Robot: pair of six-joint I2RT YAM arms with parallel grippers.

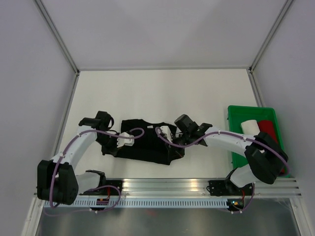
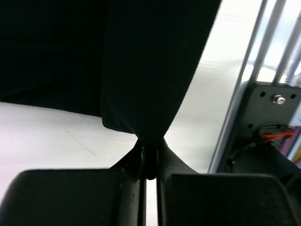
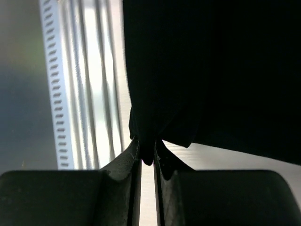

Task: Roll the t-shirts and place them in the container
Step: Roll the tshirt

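A black t-shirt (image 1: pixel 145 143) lies bunched on the white table between my two arms. At the shirt's left edge, my left gripper (image 1: pixel 114 146) is shut on a fold of the black cloth (image 2: pixel 150 84), which hangs taut from the fingertips (image 2: pixel 149 147). On the shirt's right edge my right gripper (image 1: pixel 173 146) pinches another fold of the same cloth (image 3: pixel 188 70), also shut (image 3: pixel 146 147). A white roll (image 1: pixel 249 126) and a red roll (image 1: pixel 269 129) rest in the green bin (image 1: pixel 236 112) at the right.
The metal rail (image 1: pixel 167 186) with both arm bases runs along the near table edge, close in front of the shirt. It shows at the right in the left wrist view (image 2: pixel 244 84) and at the left in the right wrist view (image 3: pixel 89 94). White walls enclose the table.
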